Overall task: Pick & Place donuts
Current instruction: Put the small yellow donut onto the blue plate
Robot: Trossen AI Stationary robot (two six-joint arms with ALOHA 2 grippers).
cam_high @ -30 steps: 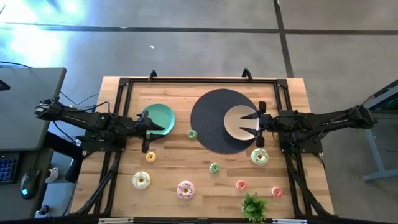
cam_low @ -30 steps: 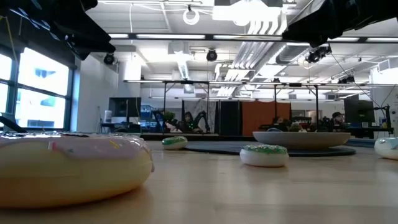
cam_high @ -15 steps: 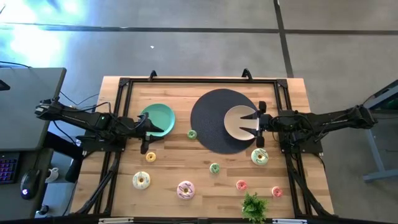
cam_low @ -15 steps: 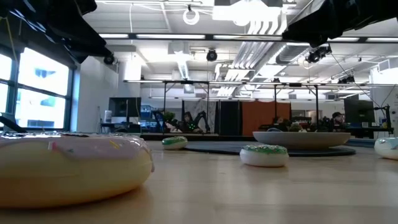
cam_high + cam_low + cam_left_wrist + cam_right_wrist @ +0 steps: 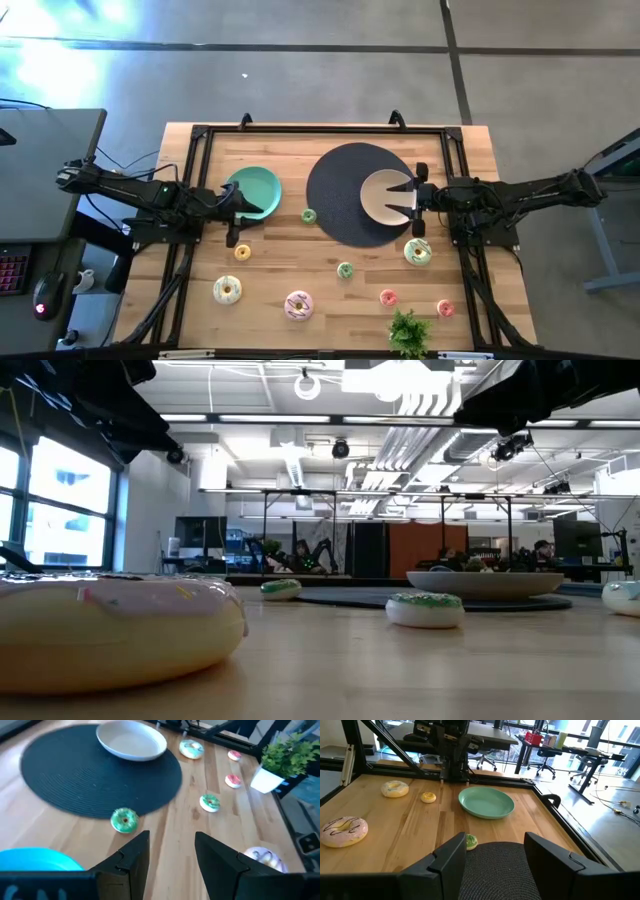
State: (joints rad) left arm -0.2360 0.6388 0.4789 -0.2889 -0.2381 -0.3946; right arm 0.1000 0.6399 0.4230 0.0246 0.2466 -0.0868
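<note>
Eight toy donuts lie flat on the wooden table. The high view shows a tiny green one (image 5: 308,215) at the mat's edge, a tiny yellow one (image 5: 243,252), a larger pale-iced one (image 5: 227,290), a pink one (image 5: 298,305), a tiny green one (image 5: 345,270), two red-pink ones (image 5: 388,297) (image 5: 445,309) and a pale green one (image 5: 418,252). My left gripper (image 5: 252,212) (image 5: 172,855) is open beside the green plate (image 5: 252,188). My right gripper (image 5: 396,199) (image 5: 495,852) is open over the beige bowl (image 5: 380,197).
The bowl stands on a round dark mat (image 5: 345,195) at the table's middle far side. A potted plant sprig (image 5: 408,332) stands at the near edge, right of centre. A black frame (image 5: 300,130) runs along the table's edges. Bare wood lies between the donuts.
My left gripper has hardly moved, staying open. The donuts, plate and bowl lie where they were.
</note>
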